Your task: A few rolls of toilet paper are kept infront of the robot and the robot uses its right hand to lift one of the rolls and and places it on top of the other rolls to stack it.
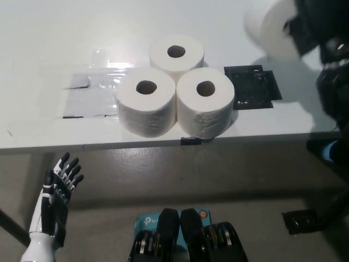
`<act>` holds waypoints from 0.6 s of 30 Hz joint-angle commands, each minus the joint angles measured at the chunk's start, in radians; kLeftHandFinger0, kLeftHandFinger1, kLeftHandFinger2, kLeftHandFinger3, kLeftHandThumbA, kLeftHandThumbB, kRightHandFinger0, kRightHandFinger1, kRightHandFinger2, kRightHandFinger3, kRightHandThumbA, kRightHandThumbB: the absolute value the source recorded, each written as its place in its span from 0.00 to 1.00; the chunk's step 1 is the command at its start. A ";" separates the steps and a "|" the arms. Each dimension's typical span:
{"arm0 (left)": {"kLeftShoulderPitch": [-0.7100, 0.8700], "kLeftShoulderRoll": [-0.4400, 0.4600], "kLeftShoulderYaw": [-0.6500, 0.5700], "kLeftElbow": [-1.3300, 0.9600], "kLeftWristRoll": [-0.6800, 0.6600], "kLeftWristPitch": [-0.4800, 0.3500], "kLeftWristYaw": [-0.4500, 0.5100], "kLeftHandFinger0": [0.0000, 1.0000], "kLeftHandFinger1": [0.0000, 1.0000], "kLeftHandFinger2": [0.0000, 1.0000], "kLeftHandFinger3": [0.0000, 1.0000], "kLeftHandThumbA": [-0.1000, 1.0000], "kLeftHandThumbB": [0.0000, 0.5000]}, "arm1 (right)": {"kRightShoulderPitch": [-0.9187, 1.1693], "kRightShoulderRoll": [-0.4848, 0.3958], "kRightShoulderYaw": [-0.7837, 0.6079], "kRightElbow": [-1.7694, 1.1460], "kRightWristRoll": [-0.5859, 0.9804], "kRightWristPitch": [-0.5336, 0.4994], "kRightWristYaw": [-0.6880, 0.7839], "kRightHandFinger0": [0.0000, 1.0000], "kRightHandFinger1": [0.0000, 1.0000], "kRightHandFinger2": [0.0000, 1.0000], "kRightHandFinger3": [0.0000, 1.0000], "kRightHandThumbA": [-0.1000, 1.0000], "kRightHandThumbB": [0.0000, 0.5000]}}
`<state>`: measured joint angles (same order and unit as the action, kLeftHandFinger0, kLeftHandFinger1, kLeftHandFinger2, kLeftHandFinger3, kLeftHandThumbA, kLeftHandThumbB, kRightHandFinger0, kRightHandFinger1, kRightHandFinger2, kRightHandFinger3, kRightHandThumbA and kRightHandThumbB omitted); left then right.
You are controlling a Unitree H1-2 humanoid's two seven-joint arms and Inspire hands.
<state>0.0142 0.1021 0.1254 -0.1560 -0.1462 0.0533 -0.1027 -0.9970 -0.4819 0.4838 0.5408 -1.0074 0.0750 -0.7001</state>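
Observation:
Three white toilet paper rolls stand upright in a tight cluster on the white table point(43, 49): one at the back point(176, 53), one front left point(146, 101), one front right point(205, 102). My black right hand point(310, 24) is shut on a fourth roll point(275, 30), held up in the air at the top right, blurred by motion. Below where that roll stood lies a black square mat point(252, 87), now uncovered. My white left hand point(54, 204) rests open below the table edge at the lower left.
Clear tape patches point(90, 95) stick to the table left of the rolls. A small black marker point(190, 141) sits on the table's front edge point(163, 143). Grey floor lies below the table, with a black foot point(297, 221) at the lower right.

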 commanded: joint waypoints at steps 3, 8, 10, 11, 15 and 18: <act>0.002 0.005 0.013 -0.038 -0.017 -0.039 0.006 1.00 1.00 1.00 1.00 1.00 1.00 | -0.099 -0.031 -0.062 -0.139 -0.108 0.070 -0.037 0.00 0.00 0.14 0.36 0.62 0.00; -0.001 0.005 0.015 -0.038 -0.014 -0.036 0.008 1.00 1.00 1.00 1.00 1.00 1.00 | -0.135 -0.024 -0.059 -0.185 -0.119 0.015 -0.018 0.00 0.00 0.09 0.30 0.57 0.00; 0.000 0.008 0.014 -0.042 -0.010 -0.033 0.007 1.00 1.00 1.00 1.00 1.00 1.00 | -0.150 -0.007 -0.049 -0.198 -0.113 -0.013 0.001 0.00 0.00 0.02 0.28 0.59 0.00; 0.001 0.007 0.013 -0.038 -0.012 -0.038 0.005 1.00 1.00 1.00 1.00 1.00 1.00 | -0.155 0.002 -0.040 -0.200 -0.114 -0.029 -0.003 0.00 0.00 0.00 0.25 0.57 0.00; 0.003 0.007 0.013 -0.033 -0.020 -0.042 0.000 1.00 1.00 1.00 1.00 1.00 1.00 | -0.145 0.033 -0.022 -0.230 -0.099 -0.050 0.067 0.00 0.00 0.02 0.24 0.52 0.00; 0.002 0.006 0.013 -0.036 -0.022 -0.040 0.000 1.00 1.00 1.00 1.00 1.00 1.00 | -0.127 0.071 0.004 -0.250 -0.077 -0.073 0.163 0.00 0.00 0.04 0.25 0.50 0.00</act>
<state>0.0165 0.1021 0.1321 -0.1635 -0.1512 0.0485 -0.1029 -1.0767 -0.4353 0.4772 0.3384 -1.0941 0.0504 -0.6402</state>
